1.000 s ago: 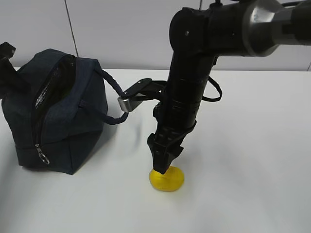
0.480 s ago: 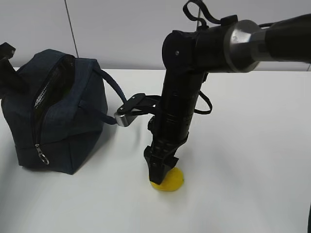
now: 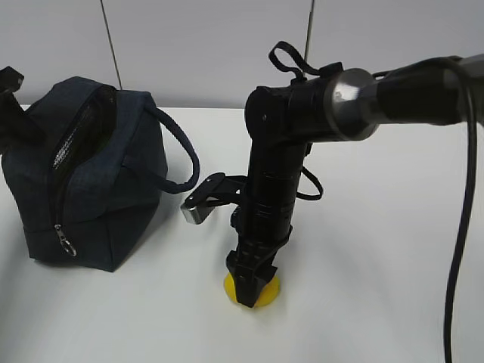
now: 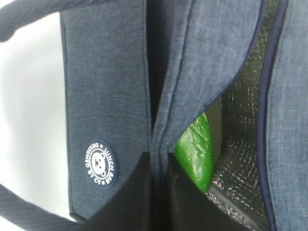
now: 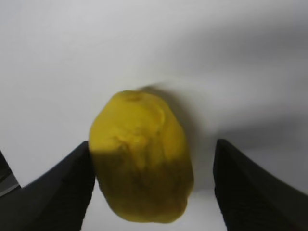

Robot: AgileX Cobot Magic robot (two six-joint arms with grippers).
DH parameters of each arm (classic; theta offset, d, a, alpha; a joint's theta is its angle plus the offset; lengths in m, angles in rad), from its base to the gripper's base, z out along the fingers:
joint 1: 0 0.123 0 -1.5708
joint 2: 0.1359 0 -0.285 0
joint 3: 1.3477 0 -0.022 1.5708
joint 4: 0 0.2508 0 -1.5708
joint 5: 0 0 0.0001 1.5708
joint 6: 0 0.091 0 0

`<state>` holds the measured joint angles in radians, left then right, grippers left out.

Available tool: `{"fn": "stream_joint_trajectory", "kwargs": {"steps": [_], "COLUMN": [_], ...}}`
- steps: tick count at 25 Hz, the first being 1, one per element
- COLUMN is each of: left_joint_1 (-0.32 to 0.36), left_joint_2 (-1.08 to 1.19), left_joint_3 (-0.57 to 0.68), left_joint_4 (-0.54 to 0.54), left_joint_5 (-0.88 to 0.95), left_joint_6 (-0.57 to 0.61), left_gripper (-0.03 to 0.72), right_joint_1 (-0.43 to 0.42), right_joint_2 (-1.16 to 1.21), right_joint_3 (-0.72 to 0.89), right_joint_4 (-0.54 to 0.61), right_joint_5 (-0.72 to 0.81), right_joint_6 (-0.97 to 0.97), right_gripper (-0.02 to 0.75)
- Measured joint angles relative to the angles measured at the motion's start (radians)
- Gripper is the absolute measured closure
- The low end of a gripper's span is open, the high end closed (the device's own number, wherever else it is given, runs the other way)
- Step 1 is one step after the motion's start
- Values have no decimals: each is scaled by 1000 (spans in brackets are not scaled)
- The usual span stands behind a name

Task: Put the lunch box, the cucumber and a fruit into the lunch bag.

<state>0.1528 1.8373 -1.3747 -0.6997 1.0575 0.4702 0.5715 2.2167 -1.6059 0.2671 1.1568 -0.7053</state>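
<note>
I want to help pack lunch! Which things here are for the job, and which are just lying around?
For the job:
- lunch bag, unzipped
- cucumber, already inside the bag
- yellow fruit, on the table between the open right pincer fingers

Just lying around:
- nothing else shows on the table

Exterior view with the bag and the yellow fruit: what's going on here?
The right gripper is down over the yellow fruit on the white table, jaws open on either side of it, not yet closed. The navy lunch bag stands to the left with its zipper open; the left wrist view shows the cucumber already inside against the silver lining. The left gripper is shut at the bag, apparently pinching its fabric, though the hold itself is not visible. The lunch box cannot be clearly made out.
</note>
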Motion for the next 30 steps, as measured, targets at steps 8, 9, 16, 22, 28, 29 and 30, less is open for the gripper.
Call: {"fn": "stream_joint_trajectory", "kwargs": {"steps": [8, 9, 16, 22, 28, 29, 30], "left_joint_1": [0, 0, 0, 0, 0, 0, 0], "left_joint_2": [0, 0, 0, 0, 0, 0, 0], "left_joint_3": [0, 0, 0, 0, 0, 0, 0], "left_joint_4": [1, 1, 1, 1, 1, 1, 1], "left_joint_5": [-1, -1, -1, -1, -1, -1, -1], "left_joint_6": [0, 0, 0, 1, 1, 1, 1], "left_gripper": [694, 694, 694, 694, 694, 694, 694], "right_joint_1": [0, 0, 0, 0, 0, 0, 0], "right_joint_2": [1, 1, 14, 16, 16, 16, 16], "right_joint_3": [0, 0, 0, -46, -91, -93, -93], "right_joint_4": [-4, -4, -4, -4, -6, -9, -17], "right_joint_5": [-11, -11, 12, 42, 44, 46, 46], "right_joint_6": [-1, -1, -2, -2, 48, 88, 124], "right_gripper": [171, 175, 290, 342, 345, 345, 345]}}
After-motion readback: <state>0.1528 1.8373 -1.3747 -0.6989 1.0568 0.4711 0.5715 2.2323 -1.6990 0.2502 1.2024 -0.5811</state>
